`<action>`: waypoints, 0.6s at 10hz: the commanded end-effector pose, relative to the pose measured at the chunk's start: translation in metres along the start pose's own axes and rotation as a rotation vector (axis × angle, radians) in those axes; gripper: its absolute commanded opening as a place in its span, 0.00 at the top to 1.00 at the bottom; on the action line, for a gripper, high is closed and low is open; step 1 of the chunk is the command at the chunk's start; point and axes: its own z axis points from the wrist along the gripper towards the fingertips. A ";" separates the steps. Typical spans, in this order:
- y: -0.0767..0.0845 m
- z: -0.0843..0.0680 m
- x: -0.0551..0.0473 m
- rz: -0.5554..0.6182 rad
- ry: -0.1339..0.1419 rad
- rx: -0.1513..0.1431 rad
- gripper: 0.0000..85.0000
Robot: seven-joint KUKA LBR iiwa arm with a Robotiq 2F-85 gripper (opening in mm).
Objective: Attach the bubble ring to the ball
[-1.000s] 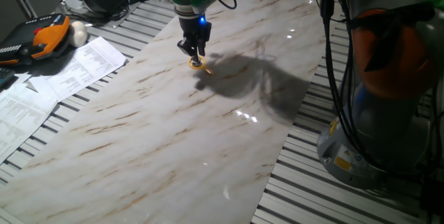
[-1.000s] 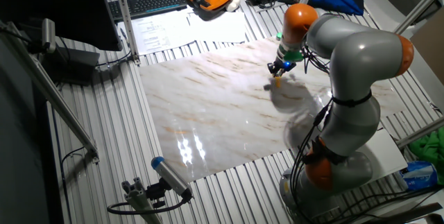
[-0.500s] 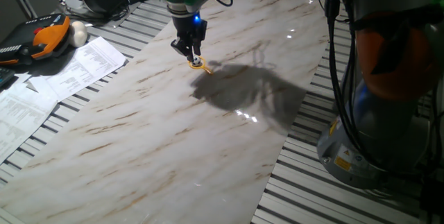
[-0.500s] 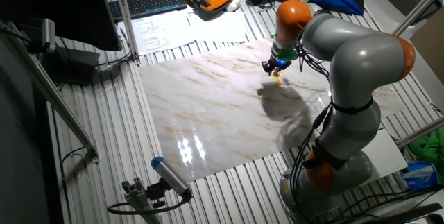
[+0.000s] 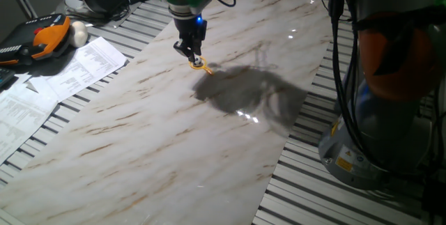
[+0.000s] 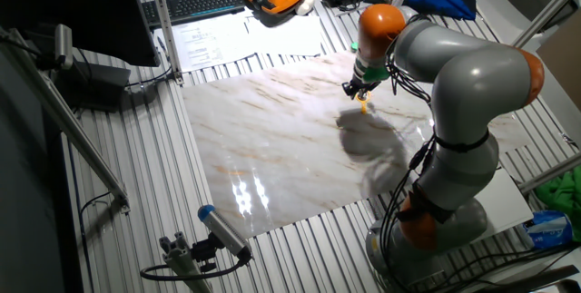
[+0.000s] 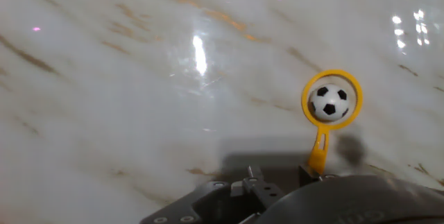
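Observation:
The bubble ring (image 7: 332, 101), a thin yellow-orange loop with a short handle, sits around the ball (image 7: 328, 102), a tiny white ball with black patches. In the hand view the ball fills most of the loop, and the handle runs down towards my gripper (image 7: 313, 177). My gripper (image 5: 194, 55) stands low over the marble board, its fingers part open above the ring. The ring (image 5: 198, 63) shows just below the fingertips, and as an orange speck (image 6: 365, 104) under the gripper (image 6: 360, 94). From one fixed view the ball can just be seen.
The marble board (image 5: 174, 134) lies on a slatted table. Papers (image 5: 63, 72), an orange-black pendant (image 5: 38, 37) and a plain off-white ball (image 5: 79, 34) lie at the far left. The robot base (image 5: 383, 106) stands at the right. A keyboard (image 6: 195, 3) lies beyond the board.
The hand and arm have swung a little to the left over the board. The ring has stayed at almost the same spot under the fingertips.

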 end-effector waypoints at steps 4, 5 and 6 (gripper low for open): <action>0.036 -0.028 0.009 0.036 0.030 -0.002 0.60; 0.045 -0.034 0.012 0.050 0.027 0.001 0.60; 0.050 -0.041 0.014 0.056 0.036 0.003 0.60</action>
